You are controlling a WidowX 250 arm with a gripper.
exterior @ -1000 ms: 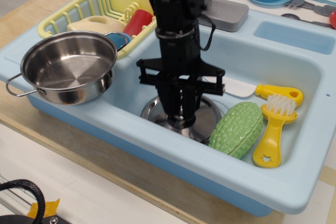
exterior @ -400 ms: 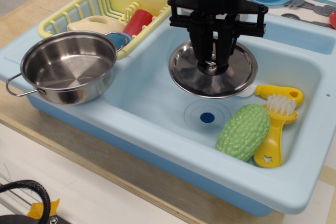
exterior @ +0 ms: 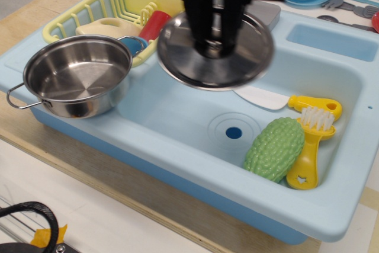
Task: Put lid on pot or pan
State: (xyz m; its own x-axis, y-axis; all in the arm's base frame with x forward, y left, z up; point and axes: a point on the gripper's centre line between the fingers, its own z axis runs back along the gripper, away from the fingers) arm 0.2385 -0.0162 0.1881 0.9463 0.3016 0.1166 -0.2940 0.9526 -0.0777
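Observation:
The shiny steel pot [exterior: 76,76] sits open on the sink's left rim, with a wire loop handle at its left. My black gripper [exterior: 212,42] is shut on the knob of the round steel lid [exterior: 237,57] and holds it in the air above the sink basin, to the right of the pot. The lid is slightly blurred and tilted toward the camera. The knob is mostly hidden by the fingers.
A yellow dish rack [exterior: 95,13] with a red cup [exterior: 155,25] stands behind the pot. In the blue sink [exterior: 177,117] lie a green gourd [exterior: 273,149], a yellow brush [exterior: 311,146] and a white-bladed knife [exterior: 284,100]. Blue plates and cutlery are at the back right.
The gripper took the lid from the sink floor, raised it, and has now carried it up and left toward the pot. The drain is now uncovered.

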